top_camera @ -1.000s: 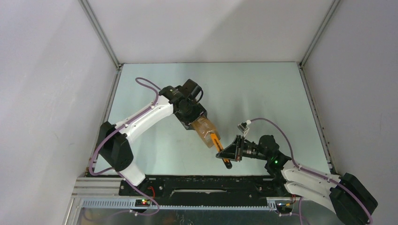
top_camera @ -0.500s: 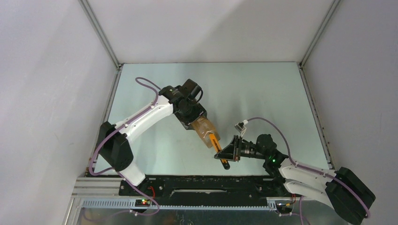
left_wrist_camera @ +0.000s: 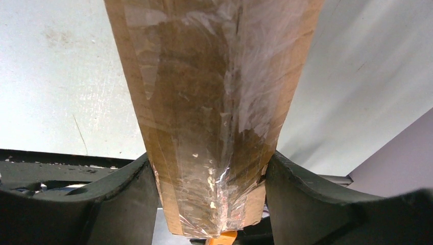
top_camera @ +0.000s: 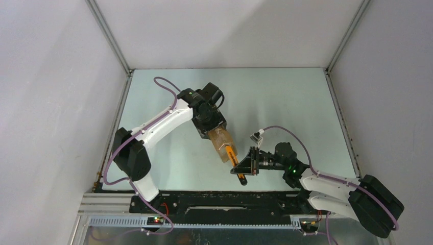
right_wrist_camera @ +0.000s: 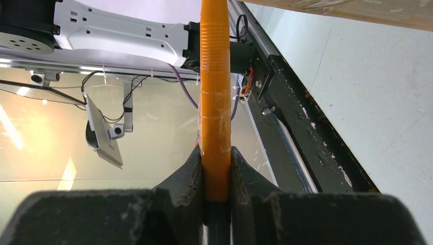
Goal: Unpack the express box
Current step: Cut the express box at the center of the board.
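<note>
The express box [top_camera: 221,143], brown cardboard under wrinkled clear tape, hangs tilted above the table. My left gripper [top_camera: 216,134] is shut on it. In the left wrist view the box [left_wrist_camera: 204,102] fills the frame and both black fingers [left_wrist_camera: 127,196] press its sides. My right gripper [top_camera: 245,167] is shut on the orange-and-black utility knife [top_camera: 235,160], whose orange end lies against the box's lower end. In the right wrist view the knife [right_wrist_camera: 214,76] stands straight up from the shut gripper [right_wrist_camera: 217,171]. An edge of the box [right_wrist_camera: 357,11] shows at the top right.
The pale green table [top_camera: 286,102] is walled in by grey panels on three sides. A black base rail [top_camera: 214,198] runs along the near edge under both arms. A purple cable [top_camera: 286,133] loops over the right wrist.
The right arm has carried the knife a little left. The left arm has shifted slightly, still holding the box.
</note>
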Motion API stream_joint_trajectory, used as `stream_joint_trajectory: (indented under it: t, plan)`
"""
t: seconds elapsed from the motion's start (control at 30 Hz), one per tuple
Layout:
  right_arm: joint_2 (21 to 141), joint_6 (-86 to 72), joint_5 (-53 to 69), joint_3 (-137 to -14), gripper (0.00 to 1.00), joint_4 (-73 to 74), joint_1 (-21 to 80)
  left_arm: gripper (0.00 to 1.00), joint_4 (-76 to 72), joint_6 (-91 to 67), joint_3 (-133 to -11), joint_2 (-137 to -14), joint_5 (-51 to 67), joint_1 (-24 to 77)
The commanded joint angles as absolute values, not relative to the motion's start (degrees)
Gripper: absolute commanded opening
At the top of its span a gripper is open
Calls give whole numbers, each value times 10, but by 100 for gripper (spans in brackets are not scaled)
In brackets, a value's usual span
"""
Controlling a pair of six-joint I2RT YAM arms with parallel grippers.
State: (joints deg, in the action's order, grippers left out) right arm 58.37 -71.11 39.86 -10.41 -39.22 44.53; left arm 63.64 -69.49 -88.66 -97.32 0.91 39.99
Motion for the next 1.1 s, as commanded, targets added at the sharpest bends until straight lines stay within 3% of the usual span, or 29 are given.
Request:
stream_joint_trajectory:
  t: [0.0,0.23,0.83,1.07]
  plan:
    - [606,-710,463,-129,0,-401,443,47,622,-688,-900,-975,-14,405]
    - [657,-749,478,-130,0,-480,464,47,612,-664,-901,-965,-32,380]
    - [684,-756,475,-144,0,-503,485,46,584,-671,-885,-939,-30,372]
    - [615,-720,423,-131,0,-423,446,46,576,-689,-847,-920,-16,375]
